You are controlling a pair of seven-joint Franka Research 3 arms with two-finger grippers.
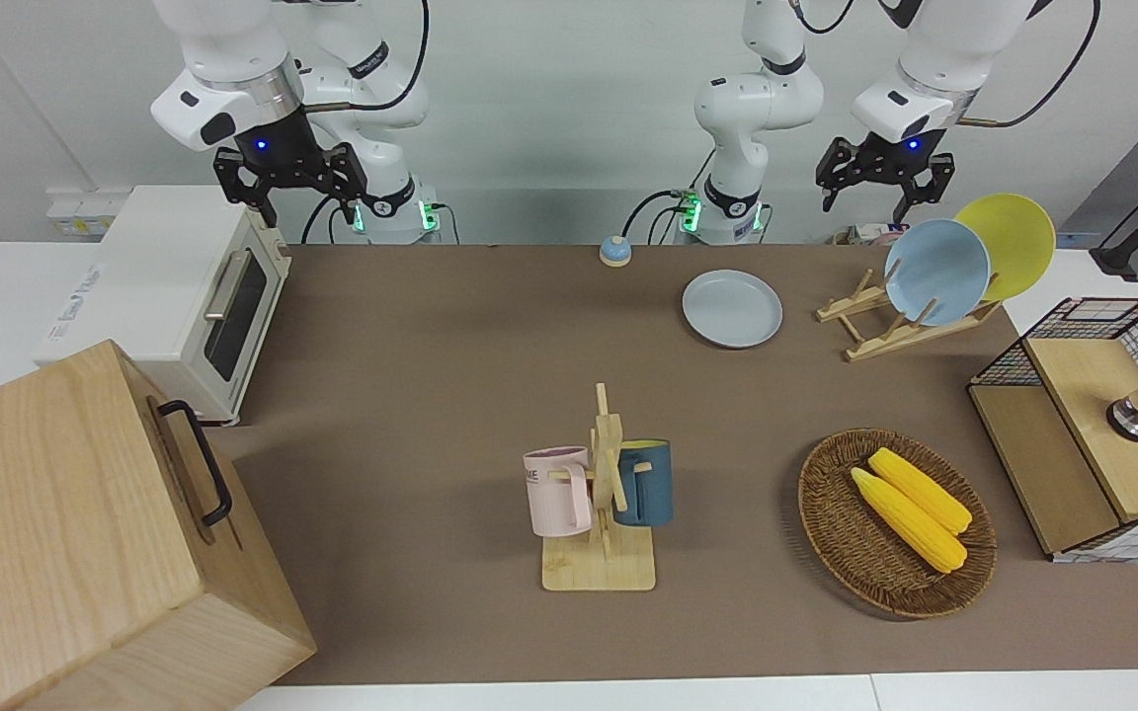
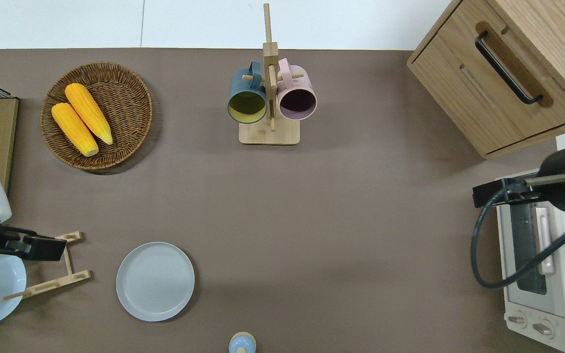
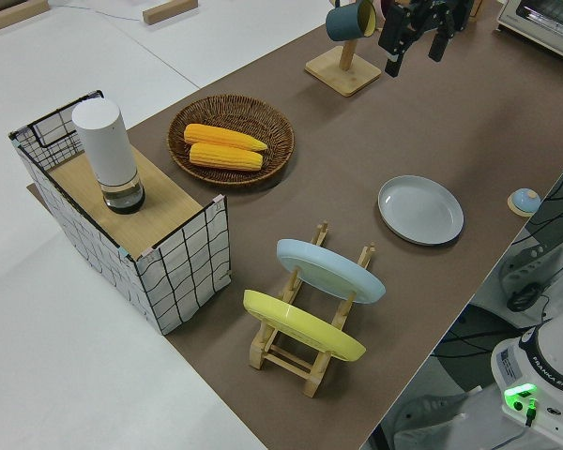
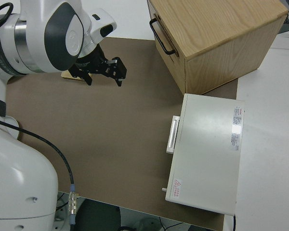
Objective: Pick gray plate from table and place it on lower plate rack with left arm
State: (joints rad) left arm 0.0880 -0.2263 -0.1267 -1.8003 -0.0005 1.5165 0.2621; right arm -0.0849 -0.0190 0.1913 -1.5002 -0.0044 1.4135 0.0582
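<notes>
The gray plate [image 1: 732, 308] lies flat on the brown table mat, also in the overhead view [image 2: 155, 281] and the left side view [image 3: 420, 210]. The lower plate rack [image 1: 913, 334] stands beside it toward the left arm's end [image 2: 49, 286] [image 3: 305, 361]. It holds a sky-blue plate [image 1: 936, 272] and a yellow plate [image 1: 1009, 242]; its slots nearest the gray plate hold nothing. My left gripper [image 1: 885, 188] [image 2: 30, 244] is open and empty, up in the air over the rack. My right gripper [image 1: 290, 190] is open and parked.
A wooden mug stand [image 1: 601, 548] with a pink and a dark blue mug stands mid-table. A wicker basket [image 1: 826, 513] holds two corn cobs. A wire-sided box [image 1: 1073, 444], a white toaster oven [image 1: 184, 296], a wooden cabinet [image 1: 65, 533] and a small bell [image 1: 614, 251] line the edges.
</notes>
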